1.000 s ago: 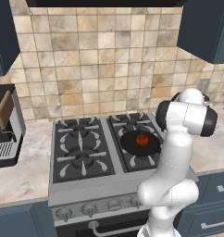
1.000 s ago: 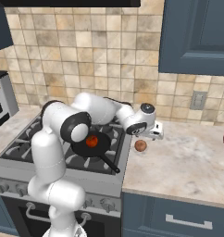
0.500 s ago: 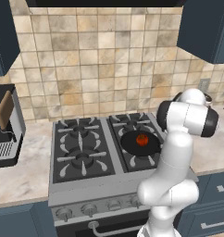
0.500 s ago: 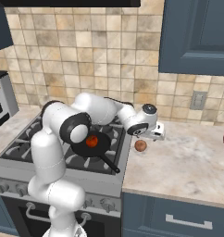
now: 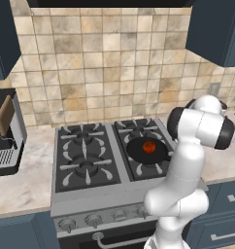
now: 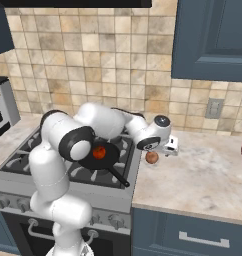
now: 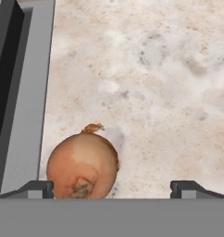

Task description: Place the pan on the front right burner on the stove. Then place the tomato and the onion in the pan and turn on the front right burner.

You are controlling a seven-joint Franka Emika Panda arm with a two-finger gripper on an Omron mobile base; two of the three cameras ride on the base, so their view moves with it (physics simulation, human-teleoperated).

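The white arm has hardly moved over the last second; its gripper (image 6: 169, 148) still hangs over the speckled stone bench (image 6: 208, 170), jaws spread wide and empty. Just below it lies the brownish-tan round onion (image 7: 82, 167), on the bench beside the edge of the silver-grey steel stove (image 6: 68, 192), untouched. The shallow black frying pan (image 5: 147, 149) already sits on the front right burner and holds the glossy red-orange tomato (image 5: 149, 146). I judge the onion pick-up is next; the burner knob is still to be turned.
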